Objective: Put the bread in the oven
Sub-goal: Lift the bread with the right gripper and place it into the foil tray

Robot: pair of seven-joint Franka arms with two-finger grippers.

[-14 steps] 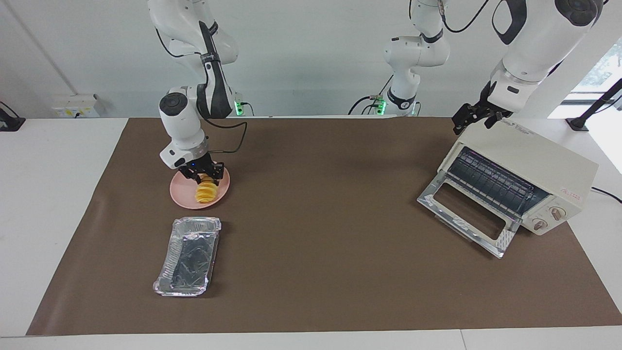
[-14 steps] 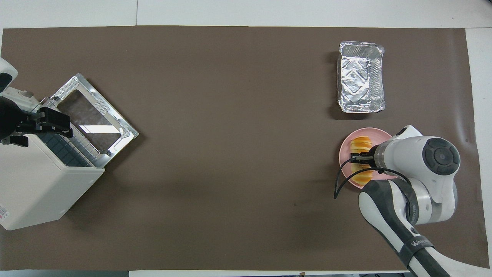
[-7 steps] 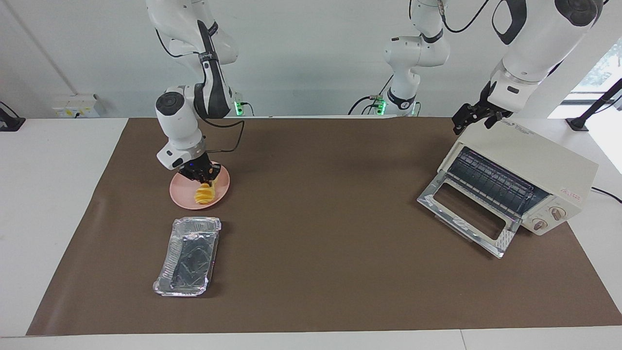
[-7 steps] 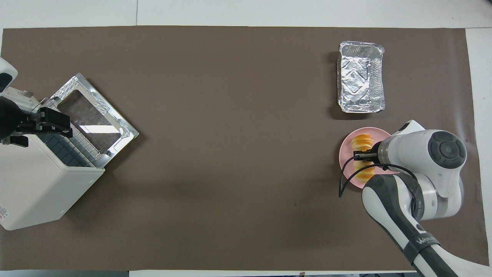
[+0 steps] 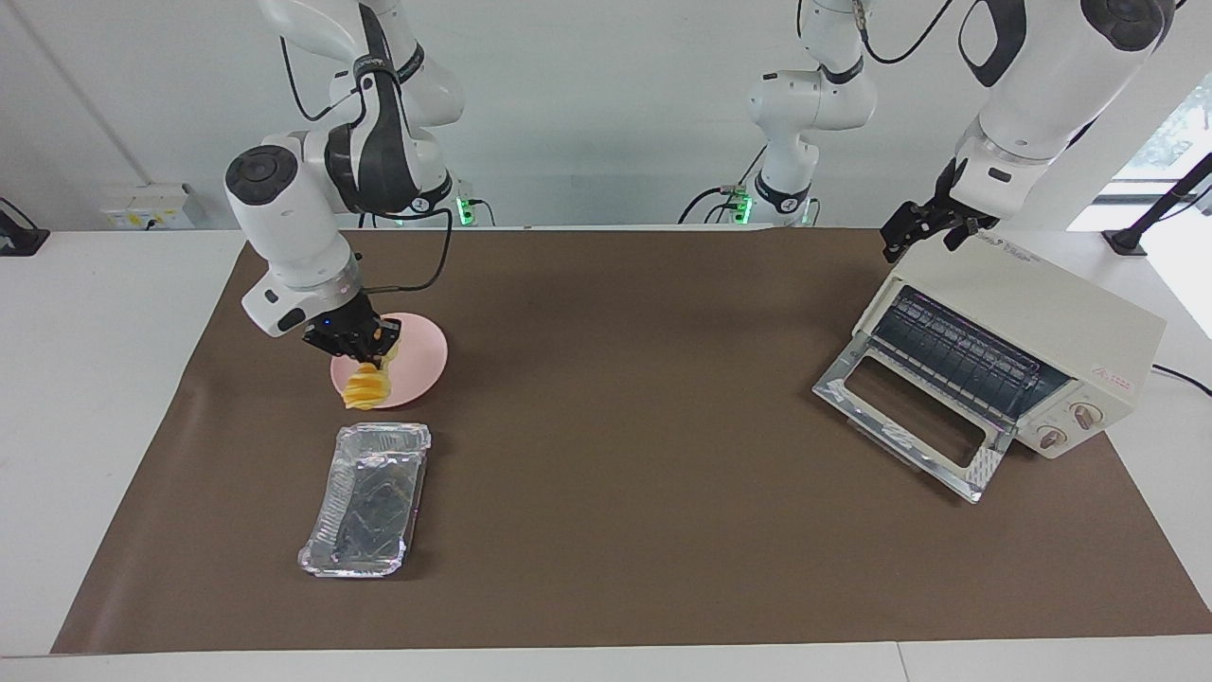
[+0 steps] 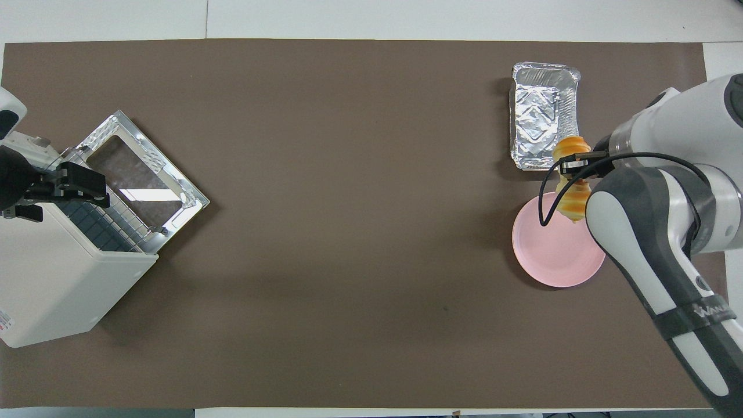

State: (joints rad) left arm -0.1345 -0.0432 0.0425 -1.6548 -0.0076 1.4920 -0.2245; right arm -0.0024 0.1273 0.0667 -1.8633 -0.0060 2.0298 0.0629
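Facing view, right gripper [image 5: 365, 343] clamped on bread [image 5: 365, 388], lifted over pink plate [image 5: 421, 349] rim, left gripper [image 5: 923, 227] jaws wide, empty, over oven [image 5: 1032, 327]

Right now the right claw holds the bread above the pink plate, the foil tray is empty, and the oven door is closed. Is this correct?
Not quite: the oven door is open, folded down in front of the wire rack, as the facing view shows. The rest holds: the right claw holds the bread above the pink plate, and the foil tray is empty.
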